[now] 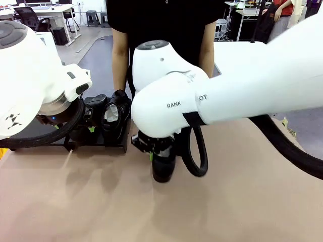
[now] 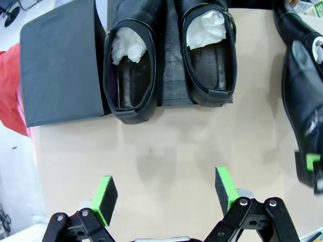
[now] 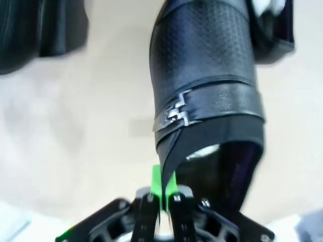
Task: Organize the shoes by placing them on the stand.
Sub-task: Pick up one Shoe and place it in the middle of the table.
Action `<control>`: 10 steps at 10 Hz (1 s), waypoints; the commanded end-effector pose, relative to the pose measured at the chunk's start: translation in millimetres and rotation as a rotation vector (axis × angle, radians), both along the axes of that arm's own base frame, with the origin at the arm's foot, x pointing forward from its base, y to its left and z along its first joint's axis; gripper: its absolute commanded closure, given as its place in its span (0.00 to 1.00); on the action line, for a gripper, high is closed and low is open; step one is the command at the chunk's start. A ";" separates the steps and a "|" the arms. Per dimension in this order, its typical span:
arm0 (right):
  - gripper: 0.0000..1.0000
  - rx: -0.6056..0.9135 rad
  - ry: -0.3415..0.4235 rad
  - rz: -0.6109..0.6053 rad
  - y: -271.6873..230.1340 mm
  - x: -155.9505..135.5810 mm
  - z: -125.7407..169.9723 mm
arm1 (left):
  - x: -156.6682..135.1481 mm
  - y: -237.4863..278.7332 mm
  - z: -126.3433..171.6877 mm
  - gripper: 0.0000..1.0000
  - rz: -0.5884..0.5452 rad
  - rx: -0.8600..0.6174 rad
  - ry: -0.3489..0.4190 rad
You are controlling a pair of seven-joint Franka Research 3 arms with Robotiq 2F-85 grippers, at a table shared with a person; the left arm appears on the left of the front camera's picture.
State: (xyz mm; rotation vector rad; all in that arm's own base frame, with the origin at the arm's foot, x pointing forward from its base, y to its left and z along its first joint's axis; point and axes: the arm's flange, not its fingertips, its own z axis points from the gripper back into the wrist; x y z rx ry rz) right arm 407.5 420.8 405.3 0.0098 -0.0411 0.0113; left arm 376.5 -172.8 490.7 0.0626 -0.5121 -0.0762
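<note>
Two glossy black shoes [image 2: 131,75] [image 2: 207,55] stuffed with white paper sit side by side on one platform of the black stand [image 2: 60,65]; the platform beside them is bare. My left gripper [image 2: 165,194] hovers open over the table just in front of them, nothing between its green pads. In the front view it [image 1: 91,121] is by the stand [image 1: 101,142]. My right gripper [image 3: 163,182] is shut on the heel rim of a third shoe [image 3: 202,75], which hangs above the table [image 1: 164,169]. A further shoe [image 3: 272,25] lies beyond it.
A person in a black shirt [image 1: 161,20] stands at the far side, right behind the stand, arms hanging down. The brown table [image 1: 227,201] is bare on the near side and to the right. My right arm [image 1: 242,85] crosses the middle.
</note>
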 end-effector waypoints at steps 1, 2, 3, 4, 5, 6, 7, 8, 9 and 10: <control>1.00 0.026 0.043 -0.008 -17.9 -37.7 3.8 | 0.9 2.2 2.3 0.00 -0.009 0.007 0.006; 1.00 0.023 0.081 0.013 -20.4 -50.1 0.0 | 0.9 2.2 2.3 0.00 -0.009 0.007 0.006; 1.00 0.009 0.129 -0.005 -23.4 -57.0 -7.3 | 0.9 2.2 2.3 0.00 -0.009 0.007 0.006; 1.00 0.018 0.174 -0.028 -25.8 -60.6 -20.2 | 0.9 2.2 2.3 0.00 -0.009 0.007 0.006; 1.00 0.049 0.208 -0.006 -20.7 -60.2 -35.6 | 0.9 2.2 2.3 0.00 -0.009 0.007 0.006; 1.00 0.059 0.215 0.000 -16.7 -58.0 -46.2 | 0.9 2.2 2.3 0.00 -0.009 0.007 0.006; 1.00 0.072 0.211 -0.007 -17.3 -54.9 -51.9 | 0.9 2.2 2.3 0.00 -0.009 0.007 0.006; 1.00 0.064 0.201 0.006 -17.8 -53.2 -55.2 | 0.9 2.2 2.3 0.00 -0.009 0.007 0.006; 1.00 0.056 0.209 0.035 -18.5 -52.2 -57.8 | 0.9 2.2 2.3 0.00 -0.009 0.007 0.006; 1.00 0.050 0.225 0.056 -18.1 -52.7 -59.0 | 0.9 2.2 2.3 0.00 -0.009 0.007 0.006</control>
